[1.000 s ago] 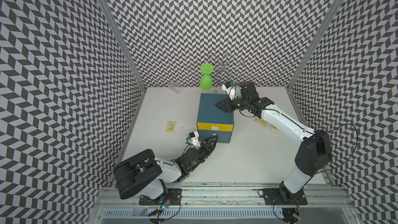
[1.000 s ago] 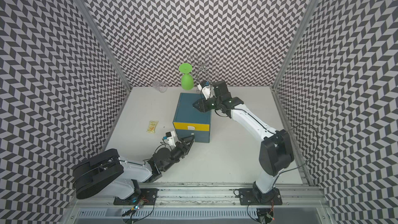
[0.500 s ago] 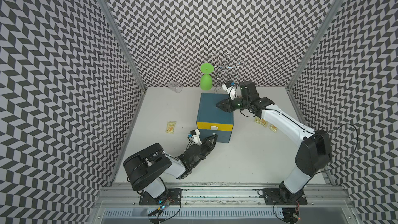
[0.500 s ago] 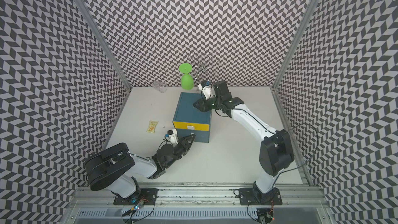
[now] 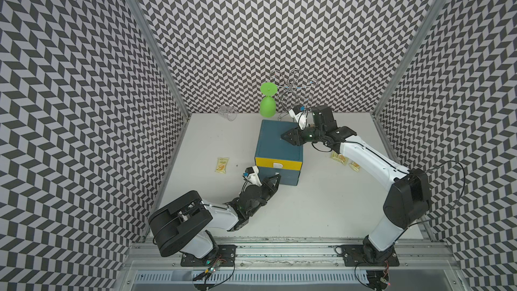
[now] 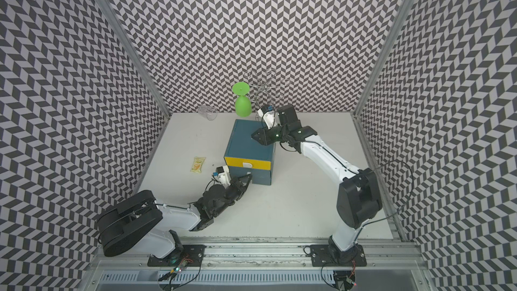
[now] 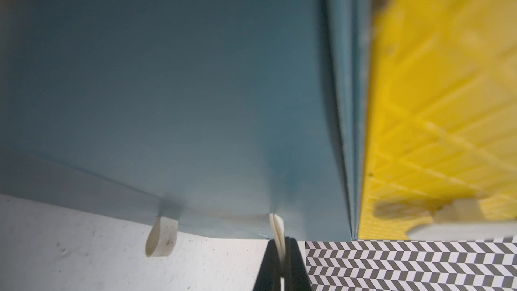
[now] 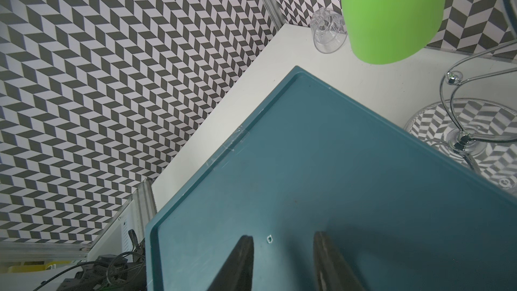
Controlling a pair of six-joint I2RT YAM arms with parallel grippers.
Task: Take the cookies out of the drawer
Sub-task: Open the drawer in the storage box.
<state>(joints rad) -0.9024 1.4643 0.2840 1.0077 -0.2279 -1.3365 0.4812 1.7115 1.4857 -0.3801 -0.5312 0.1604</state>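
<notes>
We are at the opening step. The left gripper (image 7: 279,250) is clamped on the white loop pull tab (image 7: 277,226) of the teal lower drawer (image 5: 289,177). That drawer sits under the yellow plastic upper drawer (image 5: 278,163) in the dark teal box-shaped cabinet (image 5: 275,141).

The right gripper (image 5: 286,136) rests on the cabinet's top, jaws apart and holding nothing. The next move, we judge, calls for a straight pull away from the cabinet's front while its top is held down.

3 pale yellow flat cookie packets lie on the white table (image 5: 307,205):
- 1 (image 5: 222,164) is left of the cabinet, its long axis parallel to the cabinet's side.
- 2 (image 5: 339,157) are right of it and lie slanted.

Any packets inside the drawer are hidden.
</notes>
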